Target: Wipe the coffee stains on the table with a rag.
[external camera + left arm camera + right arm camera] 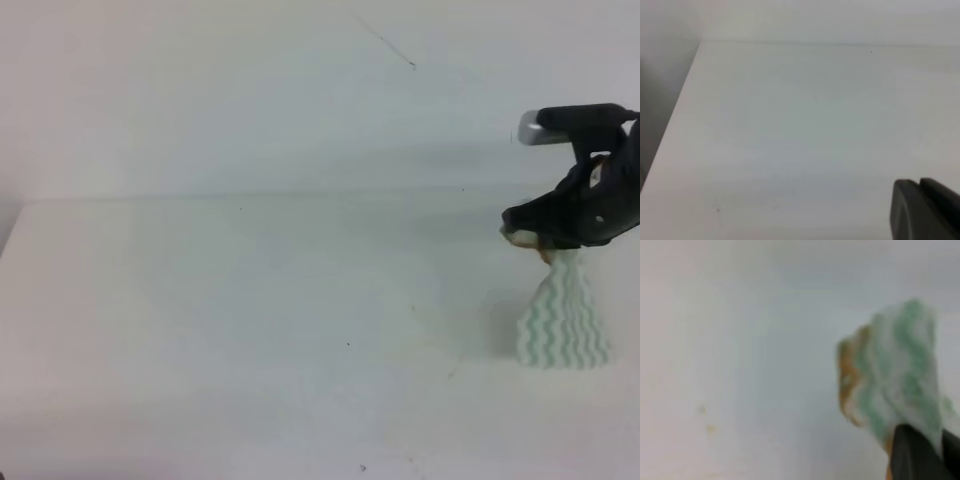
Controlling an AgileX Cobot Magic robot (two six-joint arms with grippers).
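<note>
My right gripper (548, 243) is at the table's right side, shut on the top of the rag (565, 322). The rag is white with green wavy stripes and hangs down in a cone, its lower edge touching the table (250, 300). Its pinched top is stained brown. In the right wrist view the rag (900, 375) shows an orange-brown edge beside a dark finger (917, 455). No orange-brown blob of coffee is in view, only faint tan specks (710, 429) on the white top. In the left wrist view, only a dark part of the left gripper (925, 212) shows, over bare table.
The table's straight far edge (300, 196) meets a white wall. Its left edge (675, 120) drops off to a grey floor. A few tiny dark specks (348, 345) lie on the tabletop.
</note>
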